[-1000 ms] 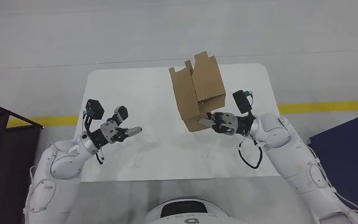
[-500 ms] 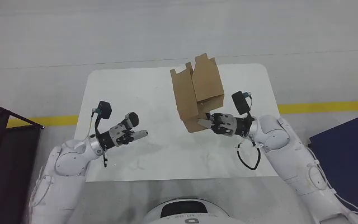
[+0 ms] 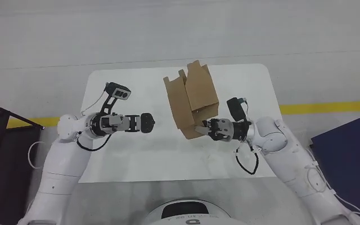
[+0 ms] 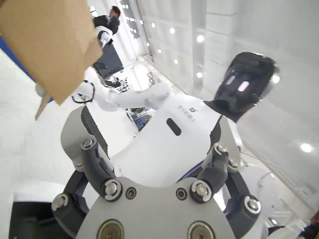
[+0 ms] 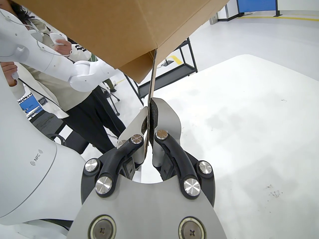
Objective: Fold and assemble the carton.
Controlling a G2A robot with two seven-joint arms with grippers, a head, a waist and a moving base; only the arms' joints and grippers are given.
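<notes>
A brown cardboard carton (image 3: 190,100) with its flaps open hangs tilted above the white table (image 3: 112,90). My right gripper (image 3: 206,125) is shut on the carton's lower flap at the near right corner. The right wrist view has that flap's edge pinched between the pads of the right gripper (image 5: 149,115), with the carton body (image 5: 119,13) above. My left gripper (image 3: 144,122) sits a short way left of the carton, apart from it and pointing toward it. In the left wrist view the left gripper (image 4: 152,125) is open and holds nothing, and the carton (image 4: 47,33) is off to one side.
A black rack (image 3: 11,132) stands off the table's left side. A yellow floor line (image 3: 320,107) runs under the table, and a dark blue panel (image 3: 344,147) stands at the right. Bare tabletop (image 3: 169,157) lies in front of the carton.
My left arm has lifted, swung right and turned its gripper toward the carton. The right gripper has carried the carton slightly left and tilted it more.
</notes>
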